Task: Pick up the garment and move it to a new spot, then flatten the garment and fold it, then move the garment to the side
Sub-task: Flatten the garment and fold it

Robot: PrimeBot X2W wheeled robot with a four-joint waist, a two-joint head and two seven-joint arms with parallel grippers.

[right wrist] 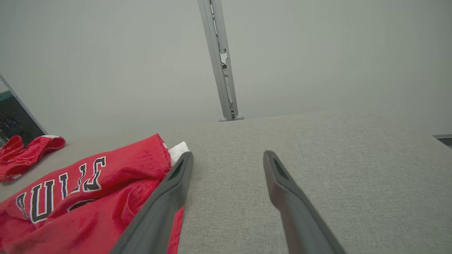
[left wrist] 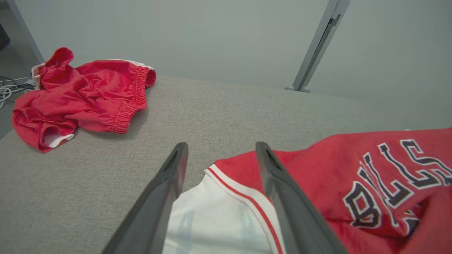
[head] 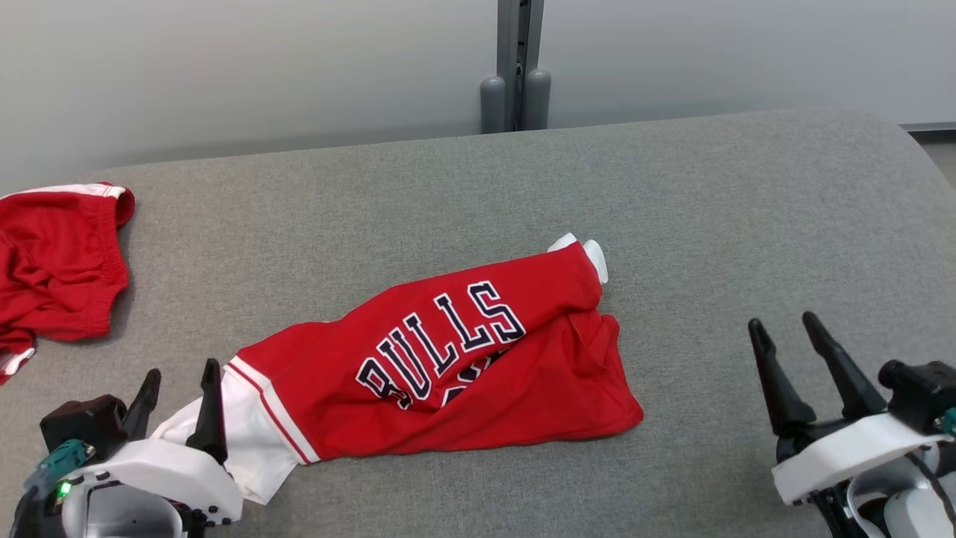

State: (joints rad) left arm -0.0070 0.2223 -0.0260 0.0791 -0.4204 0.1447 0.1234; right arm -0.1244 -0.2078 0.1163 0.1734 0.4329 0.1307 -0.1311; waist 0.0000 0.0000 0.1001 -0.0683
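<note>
Right, the jersey [head: 448,359] reads "BULLS" in navy letters with a white outline; the print below it is folded under and unreadable. It lies mid-cushion [head: 747,209], long axis 8 to 2 o'clock in the head view. Red shorts [head: 60,269] sit at 9 o'clock. The left wrist view adds cables [left wrist: 9,86] past the shorts. Left gripper [head: 183,377] is at 8 o'clock, jaws apart, above the white hem and gripping nothing. Right gripper [head: 783,323] is at 4 o'clock, jaws apart, fingers up, apart from the cloth.
</note>
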